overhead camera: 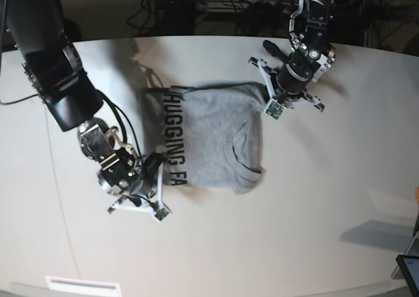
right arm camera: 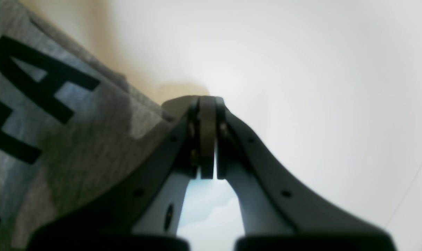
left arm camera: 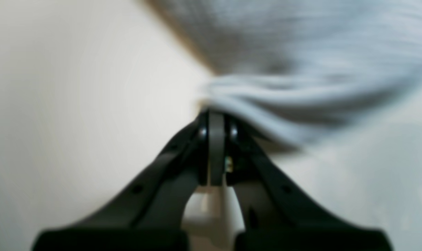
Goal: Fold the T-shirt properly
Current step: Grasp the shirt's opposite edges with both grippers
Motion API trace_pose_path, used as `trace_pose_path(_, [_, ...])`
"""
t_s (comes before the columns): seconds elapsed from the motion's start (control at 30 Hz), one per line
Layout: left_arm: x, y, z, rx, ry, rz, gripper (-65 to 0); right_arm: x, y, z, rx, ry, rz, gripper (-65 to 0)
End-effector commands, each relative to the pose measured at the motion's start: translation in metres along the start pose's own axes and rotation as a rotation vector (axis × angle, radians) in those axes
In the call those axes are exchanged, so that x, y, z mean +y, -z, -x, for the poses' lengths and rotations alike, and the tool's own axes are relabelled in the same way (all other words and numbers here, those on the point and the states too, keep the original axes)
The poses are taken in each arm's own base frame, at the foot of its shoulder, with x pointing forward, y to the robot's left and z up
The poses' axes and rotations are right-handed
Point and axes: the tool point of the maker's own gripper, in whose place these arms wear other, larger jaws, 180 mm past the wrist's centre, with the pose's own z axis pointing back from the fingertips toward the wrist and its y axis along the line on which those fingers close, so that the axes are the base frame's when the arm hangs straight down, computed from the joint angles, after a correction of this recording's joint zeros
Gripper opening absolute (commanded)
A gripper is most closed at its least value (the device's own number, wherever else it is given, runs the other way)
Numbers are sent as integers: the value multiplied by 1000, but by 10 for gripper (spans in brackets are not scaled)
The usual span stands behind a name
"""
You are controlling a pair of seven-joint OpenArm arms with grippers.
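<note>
From my station I see the T-shirt (overhead camera: 213,137) lying partly folded on the white desk (overhead camera: 314,205), between the two arms, with black lettering along its left edge in the base view and the collar toward the right.

The left end effector (overhead camera: 266,99) comes in from the far side of the desk, its arm angled down over the shirt's upper right corner. In the left wrist view its jaws are pressed together on a bunched edge of grey cloth (left arm camera: 266,101), which fans out and away from the tips; that picture is blurred.

The right end effector (overhead camera: 160,169) sits at the lower left corner of the shirt, its arm bent down from the left side of the desk. Its wrist view shows the jaws closed tight at the shirt's edge (right arm camera: 75,132), beside the letters. I cannot tell whether any cloth is pinched between them.
</note>
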Motion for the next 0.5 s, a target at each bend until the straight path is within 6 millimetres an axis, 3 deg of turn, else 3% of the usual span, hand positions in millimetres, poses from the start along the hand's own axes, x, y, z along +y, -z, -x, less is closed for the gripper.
trace_pose_path(0.0, [12, 0, 18, 86, 27, -36, -648, -6, -1, 21, 83, -4, 1, -650])
trace_pose_path(0.3, [27, 19, 15, 103, 11, -48, -647, -3, 0, 32, 112, -3, -5, -650])
trace_pose_path(0.47, [21, 10, 17, 114, 20, -44, -647, -7, 0, 39, 119, -1, 4, -650])
